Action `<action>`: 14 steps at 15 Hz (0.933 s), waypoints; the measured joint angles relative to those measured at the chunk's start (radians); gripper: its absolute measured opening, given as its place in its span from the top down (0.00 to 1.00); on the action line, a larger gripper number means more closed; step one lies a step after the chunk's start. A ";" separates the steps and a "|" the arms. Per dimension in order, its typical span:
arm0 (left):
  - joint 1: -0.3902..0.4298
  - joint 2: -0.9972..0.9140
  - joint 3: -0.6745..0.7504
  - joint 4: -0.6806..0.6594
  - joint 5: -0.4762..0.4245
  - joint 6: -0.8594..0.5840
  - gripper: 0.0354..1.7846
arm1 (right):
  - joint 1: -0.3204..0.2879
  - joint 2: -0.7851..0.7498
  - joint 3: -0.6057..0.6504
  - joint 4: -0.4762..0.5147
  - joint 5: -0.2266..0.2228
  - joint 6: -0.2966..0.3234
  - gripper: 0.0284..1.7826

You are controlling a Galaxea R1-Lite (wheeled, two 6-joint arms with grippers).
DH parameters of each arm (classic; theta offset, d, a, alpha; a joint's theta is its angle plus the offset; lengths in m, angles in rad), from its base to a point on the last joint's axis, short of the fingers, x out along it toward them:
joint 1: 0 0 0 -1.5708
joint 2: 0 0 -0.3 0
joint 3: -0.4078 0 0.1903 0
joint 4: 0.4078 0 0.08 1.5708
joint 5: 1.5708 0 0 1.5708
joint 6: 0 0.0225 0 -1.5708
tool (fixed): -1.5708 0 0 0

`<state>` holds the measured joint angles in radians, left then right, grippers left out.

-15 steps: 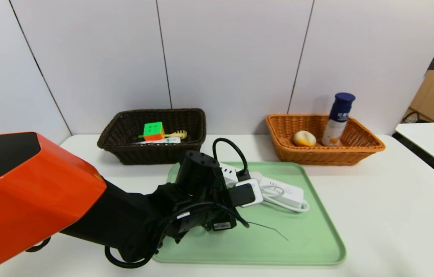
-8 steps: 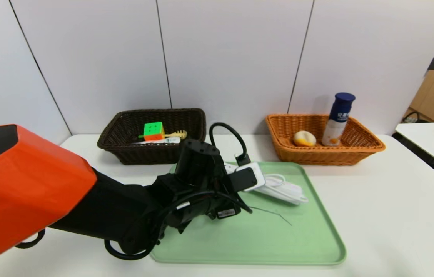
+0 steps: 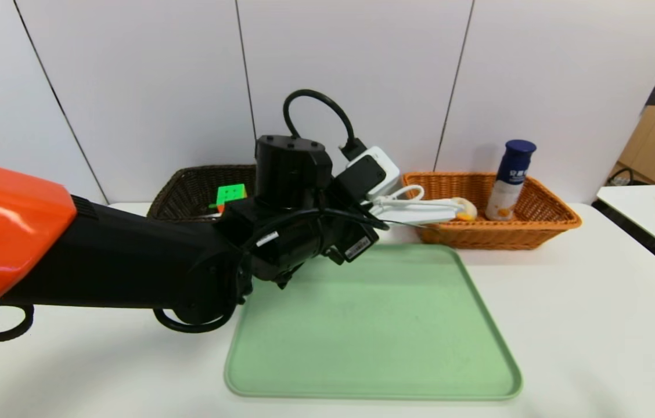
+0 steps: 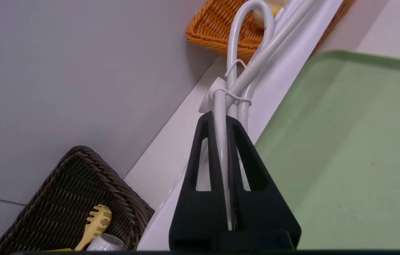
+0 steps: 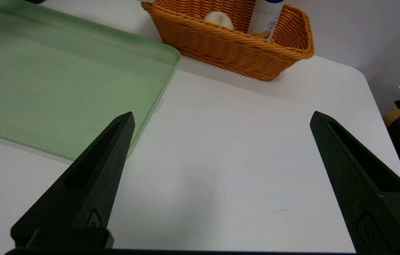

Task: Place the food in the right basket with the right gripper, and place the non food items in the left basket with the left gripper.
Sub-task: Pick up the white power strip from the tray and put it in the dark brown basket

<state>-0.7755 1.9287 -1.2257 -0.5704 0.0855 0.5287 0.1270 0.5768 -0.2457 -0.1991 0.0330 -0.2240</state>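
Gripping the white power strip [image 3: 420, 209] by its cord, the left gripper [image 4: 225, 120] holds it above the green tray [image 3: 374, 325], dark basket [image 3: 188, 188] behind; the right gripper [image 5: 221, 120] rests spread wide over the table [image 5: 228, 170].

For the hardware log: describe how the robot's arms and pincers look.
Left arm: glossy orange shell, then matte black links with looped black cables and small white labels. Left pincer and right pincer: matte black, tapered triangular fingers with slotted cutouts.
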 joint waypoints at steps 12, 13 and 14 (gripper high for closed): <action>0.339 -0.134 -0.151 0.263 0.019 -0.194 0.96 | 0.000 -0.001 0.007 0.000 0.000 -0.003 0.04; 0.383 -0.137 -0.148 0.263 -0.001 -0.197 0.96 | 0.000 0.000 0.007 0.000 0.000 -0.003 0.04; 0.421 -0.137 -0.140 0.263 -0.024 -0.199 0.96 | 0.000 0.001 0.007 0.000 0.000 -0.003 0.04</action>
<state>-0.3549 1.7919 -1.3657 -0.3077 0.0615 0.3300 0.1268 0.5777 -0.2385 -0.1996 0.0332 -0.2270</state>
